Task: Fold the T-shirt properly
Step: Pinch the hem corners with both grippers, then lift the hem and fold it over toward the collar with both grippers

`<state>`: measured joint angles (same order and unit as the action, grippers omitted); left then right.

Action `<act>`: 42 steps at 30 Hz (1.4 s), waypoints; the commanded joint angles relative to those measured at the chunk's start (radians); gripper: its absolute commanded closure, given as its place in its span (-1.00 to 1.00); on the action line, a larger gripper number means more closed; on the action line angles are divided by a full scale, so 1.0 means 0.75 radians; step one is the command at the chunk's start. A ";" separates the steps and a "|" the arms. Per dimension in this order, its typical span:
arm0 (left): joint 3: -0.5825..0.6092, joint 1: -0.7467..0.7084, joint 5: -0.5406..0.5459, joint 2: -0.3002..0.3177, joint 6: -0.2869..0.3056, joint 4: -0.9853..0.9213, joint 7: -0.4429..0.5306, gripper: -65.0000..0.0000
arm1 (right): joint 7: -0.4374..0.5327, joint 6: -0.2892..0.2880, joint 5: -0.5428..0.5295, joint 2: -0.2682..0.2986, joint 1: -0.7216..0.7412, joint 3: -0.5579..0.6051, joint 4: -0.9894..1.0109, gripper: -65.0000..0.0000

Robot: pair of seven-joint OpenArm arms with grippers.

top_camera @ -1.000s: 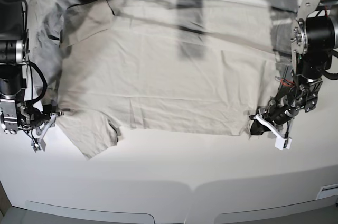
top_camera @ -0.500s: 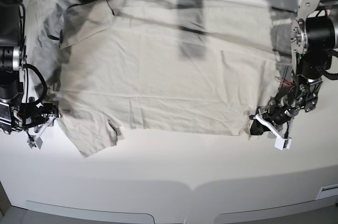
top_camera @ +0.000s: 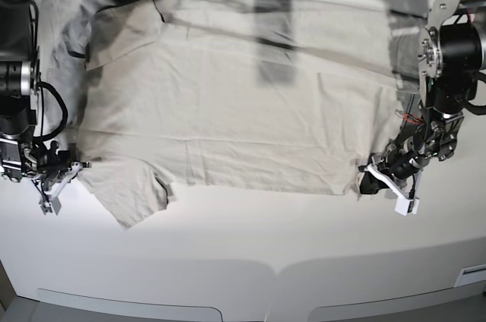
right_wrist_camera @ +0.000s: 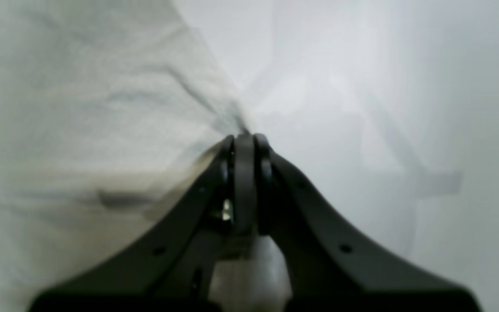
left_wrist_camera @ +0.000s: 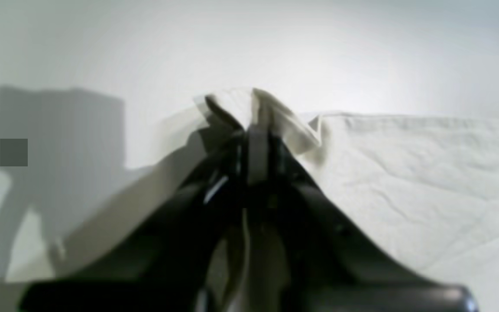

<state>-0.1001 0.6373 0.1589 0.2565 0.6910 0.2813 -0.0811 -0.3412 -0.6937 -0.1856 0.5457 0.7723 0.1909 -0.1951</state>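
With the T-shirt (top_camera: 243,102) spread across the tabletop (top_camera: 250,261), our left fingers (left_wrist_camera: 249,125) and right fingers (right_wrist_camera: 243,138) pinch its near corners, the right having just closed on its corner for folding.

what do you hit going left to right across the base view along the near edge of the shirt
right gripper shut on the shoulder edge → near sleeve → T-shirt body spread flat on the white table → left gripper shut on the hem corner
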 commanded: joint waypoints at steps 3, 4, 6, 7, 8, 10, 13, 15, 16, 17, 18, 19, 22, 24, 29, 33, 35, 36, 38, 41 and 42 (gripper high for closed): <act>-0.003 0.037 0.044 0.010 0.009 0.014 0.030 1.00 | 0.031 -0.006 -0.011 0.010 0.065 0.001 -0.014 1.00; -0.003 0.037 0.044 0.010 0.009 0.014 0.043 1.00 | 0.028 -0.006 -0.009 0.009 0.080 0.001 -0.021 1.00; -0.003 0.037 0.044 0.009 0.009 0.016 0.072 1.00 | 0.021 -0.006 -0.006 0.008 0.108 0.001 -0.039 1.00; -0.003 0.037 0.044 0.009 0.009 0.018 0.086 1.00 | 0.020 -0.006 -0.006 0.008 0.118 0.001 -0.049 1.00; -0.003 0.038 0.044 0.009 0.009 0.018 0.103 1.00 | 0.020 -0.006 -0.006 0.008 0.124 0.001 -0.059 1.00; -0.003 0.038 0.045 0.009 0.009 0.018 0.135 1.00 | 0.016 -0.006 -0.006 0.008 0.127 0.001 -0.085 1.00; -0.005 0.038 0.044 0.010 0.009 0.019 0.140 1.00 | 0.016 -0.006 -0.006 0.008 0.126 0.001 -0.108 1.00; -0.005 0.037 0.044 0.010 0.009 0.031 0.138 1.00 | 0.015 -0.006 -0.007 0.012 0.126 0.001 -0.120 1.00; -0.005 0.037 0.044 0.010 0.009 0.039 0.134 1.00 | 0.012 -0.006 -0.007 0.015 0.126 0.001 -0.122 1.00; -0.005 0.037 0.045 0.010 0.009 0.050 0.128 1.00 | 0.011 -0.006 -0.010 0.019 0.126 0.000 -0.122 1.00; -0.005 0.037 0.047 0.010 0.009 0.062 0.121 1.00 | 0.010 -0.006 -0.017 0.026 0.126 0.000 -0.122 1.00; -0.005 0.037 0.069 0.011 0.009 0.077 0.095 1.00 | 0.005 -0.006 -0.037 0.035 0.125 0.000 -0.122 1.00; -0.005 0.037 0.197 0.025 0.009 0.147 -0.032 1.00 | -0.034 -0.006 -0.129 0.067 0.126 0.000 -0.123 1.00; -0.005 0.037 0.279 0.042 0.009 0.207 -0.138 1.00 | -0.076 -0.006 -0.174 0.087 0.126 0.000 -0.128 1.00; -0.005 0.037 0.419 0.104 0.009 0.316 -0.332 1.00 | -0.130 -0.006 -0.287 0.123 0.125 0.000 -0.153 1.00; -0.005 0.037 0.515 0.170 0.009 0.342 -0.367 1.00 | -0.266 -0.006 -0.397 0.126 0.122 0.000 -0.241 1.00; -0.005 0.037 0.547 0.202 0.009 0.342 -0.373 1.00 | -0.343 -0.006 -0.472 0.126 0.112 0.000 -0.303 1.00; -0.005 0.036 0.564 0.218 0.009 0.342 -0.382 1.00 | -0.387 -0.006 -0.514 0.126 0.106 0.000 -0.337 1.00; -0.005 0.036 0.575 0.249 0.009 0.342 -0.404 1.00 | -0.463 -0.006 -0.600 0.126 0.082 0.001 -0.410 1.00; -0.005 0.025 0.632 0.296 0.009 0.342 -0.454 1.00 | -0.569 -0.006 -0.719 0.127 0.022 0.000 -0.526 1.00; -0.005 0.016 0.661 0.311 0.009 0.343 -0.465 1.00 | -0.592 -0.006 -0.757 0.129 -0.008 0.000 -0.570 1.00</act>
<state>-0.0990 0.6216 0.6373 0.4686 0.6914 0.5198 -0.4507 -0.8005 -0.6937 -0.7387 0.6228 0.7334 0.1967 -0.6117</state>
